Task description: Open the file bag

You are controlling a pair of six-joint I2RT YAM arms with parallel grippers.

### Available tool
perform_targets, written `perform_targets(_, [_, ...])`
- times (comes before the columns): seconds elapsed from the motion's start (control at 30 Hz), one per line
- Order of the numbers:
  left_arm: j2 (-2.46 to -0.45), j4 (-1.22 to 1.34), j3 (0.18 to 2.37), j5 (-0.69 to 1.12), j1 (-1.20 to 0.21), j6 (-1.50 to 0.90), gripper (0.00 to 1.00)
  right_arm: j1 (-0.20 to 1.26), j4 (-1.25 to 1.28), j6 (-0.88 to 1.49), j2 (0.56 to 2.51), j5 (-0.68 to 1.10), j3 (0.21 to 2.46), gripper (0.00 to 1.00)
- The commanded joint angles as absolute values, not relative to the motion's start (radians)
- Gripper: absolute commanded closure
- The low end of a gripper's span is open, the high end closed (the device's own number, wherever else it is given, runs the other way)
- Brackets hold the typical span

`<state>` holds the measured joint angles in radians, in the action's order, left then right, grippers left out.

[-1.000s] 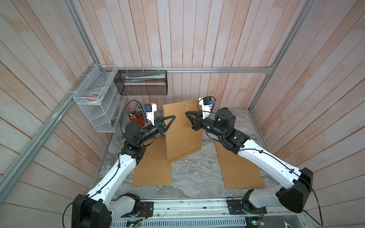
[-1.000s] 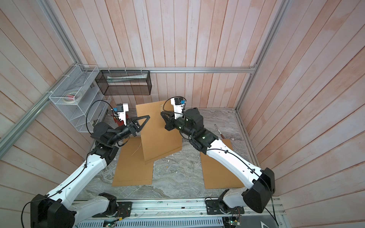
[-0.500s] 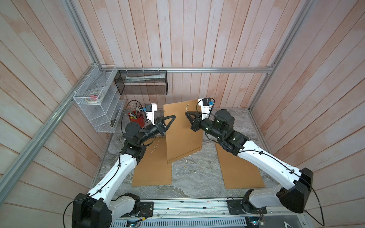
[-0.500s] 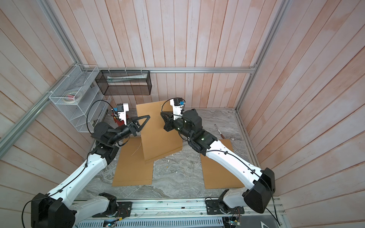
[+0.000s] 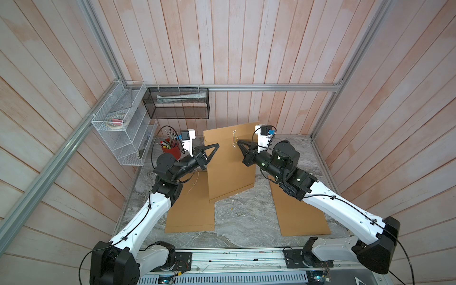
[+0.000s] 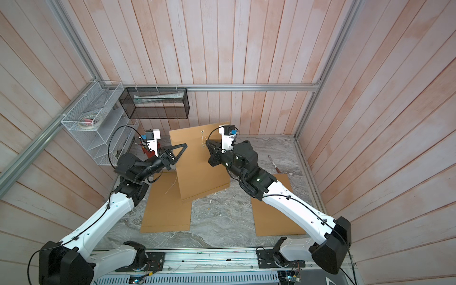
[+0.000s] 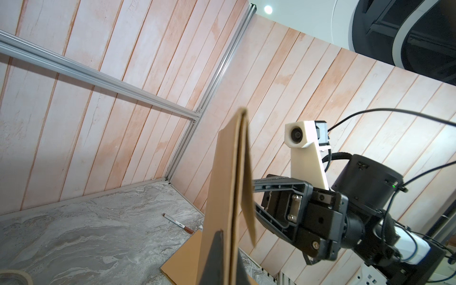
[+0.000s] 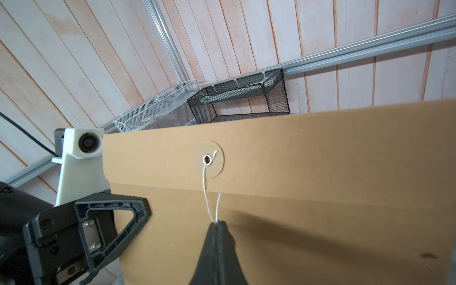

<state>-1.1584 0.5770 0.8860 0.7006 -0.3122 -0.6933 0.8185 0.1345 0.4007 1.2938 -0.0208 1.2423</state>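
Right gripper (image 5: pixel 238 142) has backed off a touch from the bag face since a second ago. Left gripper (image 5: pixel 215 147) and file bag (image 5: pixel 229 167) sit as they did. Marble table (image 5: pixel 241 222) carries two spare bags lying flat, one (image 5: pixel 190 209) below the left jaws, the other (image 5: pixel 298 212) below and behind the right jaws. Each is partly covered by an arm. The file bag is held near upright between the two sets of jaws, bottom edge clear of the table, a lower corner overlapping the spare bag under the left jaws. Left jaws are closed on its side edge, one finger flat on the front face. Right jaws are pinched fully together on the white string (image 8: pixel 209 204), just off the front face and below the flap. Hard to make out: in the right wrist view the closed fingers cover whatever the string runs to on the bag's body. A top view gives only a small dark dot (image 5: pixel 233 146) beside the tips. The bag is plain brown kraft with the flap folded over the front. In the left wrist view the flap's lower edge (image 7: pixel 248 197) stands off the body on the right-jaw side. On the flap above the right jaws is a round paper disc (image 8: pixel 217 170) with a metal eyelet. One strand drops from there into the closed tips.
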Motion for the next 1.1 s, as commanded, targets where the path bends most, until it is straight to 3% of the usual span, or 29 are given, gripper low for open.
perform_targets(0.0, [-1.164,0.612,0.876,0.695,-0.308,-0.703,1.00,0.825,0.170,0.406,1.285,-0.006,1.239,1.00])
perform_targets(0.67, [-1.167,0.642,0.867,0.720,-0.308,-0.715,1.00,0.827,0.154,0.370,1.386,0.180,1.333,1.00])
perform_targets(1.07, [-1.175,0.683,0.893,0.681,-0.307,-0.732,1.00,0.838,0.129,0.384,1.356,0.178,1.279,1.00])
